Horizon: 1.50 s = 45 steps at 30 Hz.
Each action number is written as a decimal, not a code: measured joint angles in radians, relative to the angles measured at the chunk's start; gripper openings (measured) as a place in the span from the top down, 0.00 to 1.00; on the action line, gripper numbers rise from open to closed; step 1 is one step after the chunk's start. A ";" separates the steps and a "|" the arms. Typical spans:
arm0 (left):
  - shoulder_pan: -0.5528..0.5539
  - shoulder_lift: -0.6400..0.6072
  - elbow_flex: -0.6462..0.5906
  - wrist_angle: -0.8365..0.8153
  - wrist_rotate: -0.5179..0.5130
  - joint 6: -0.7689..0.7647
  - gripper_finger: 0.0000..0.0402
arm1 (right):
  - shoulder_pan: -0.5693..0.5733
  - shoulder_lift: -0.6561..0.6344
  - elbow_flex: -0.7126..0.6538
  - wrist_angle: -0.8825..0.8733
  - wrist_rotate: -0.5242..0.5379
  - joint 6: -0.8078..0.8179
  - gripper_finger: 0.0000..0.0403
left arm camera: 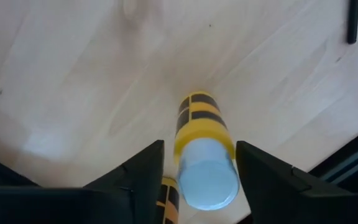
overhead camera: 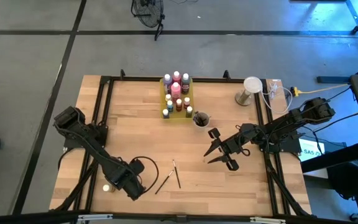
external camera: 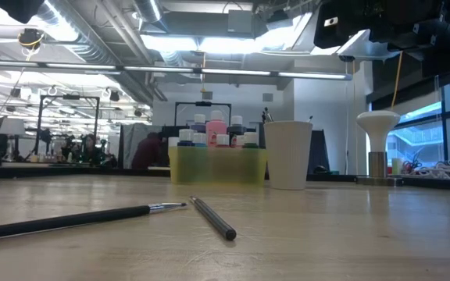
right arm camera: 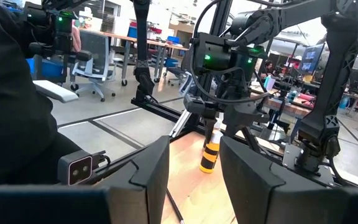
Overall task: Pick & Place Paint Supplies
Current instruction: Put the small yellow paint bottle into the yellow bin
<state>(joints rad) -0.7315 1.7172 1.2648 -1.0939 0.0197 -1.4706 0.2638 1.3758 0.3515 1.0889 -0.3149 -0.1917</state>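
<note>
A small yellow paint bottle [left arm camera: 199,124] with a black-striped label and a pale cap stands upright on the wood near the table's left rail [right arm camera: 166,121]. My left gripper [left arm camera: 201,155] points straight down over it, open, with one finger on either side of its upper part; the right wrist view shows the bottle [right arm camera: 209,157] below that gripper. Two dark brushes [overhead camera: 165,180] [overhead camera: 176,174] lie flat at the near middle. Several capped bottles [overhead camera: 176,87] stand in the yellow tray [overhead camera: 178,117]. My right gripper [overhead camera: 209,158] hangs level and open over the right half, holding nothing. My left gripper comes at the bottle from above, pointing down, its fingers [left arm camera: 143,171] flanking the cap end [left arm camera: 207,177]. A strip of table shows between one finger and the bottle; whether the other finger touches it I cannot tell. The bottle stands upright on the table.
A pale round cup [overhead camera: 201,119] holding brushes stands just right of the tray. A white round-topped stand [overhead camera: 252,88] and loose cables [overhead camera: 278,93] sit at the far right. Black rails [overhead camera: 104,124] frame the tabletop. Bare wood lies between the brushes and the tray.
</note>
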 joint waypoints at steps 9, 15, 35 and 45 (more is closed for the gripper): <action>0.001 -0.001 0.000 0.000 -0.003 0.000 0.71 | 0.000 0.000 0.000 0.000 0.000 0.000 0.64; 0.000 -0.001 0.000 0.000 -0.003 -0.006 0.68 | 0.000 0.000 0.000 0.000 0.000 0.000 0.64; -0.001 -0.001 0.000 -0.001 0.043 -0.009 0.70 | 0.000 0.000 0.000 -0.001 0.000 0.000 0.64; -0.001 -0.001 0.000 -0.001 0.033 -0.001 0.72 | 0.000 0.000 0.000 -0.001 0.000 0.000 0.64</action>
<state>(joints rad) -0.7326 1.7164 1.2652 -1.0948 0.0532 -1.4712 0.2634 1.3758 0.3515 1.0882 -0.3149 -0.1917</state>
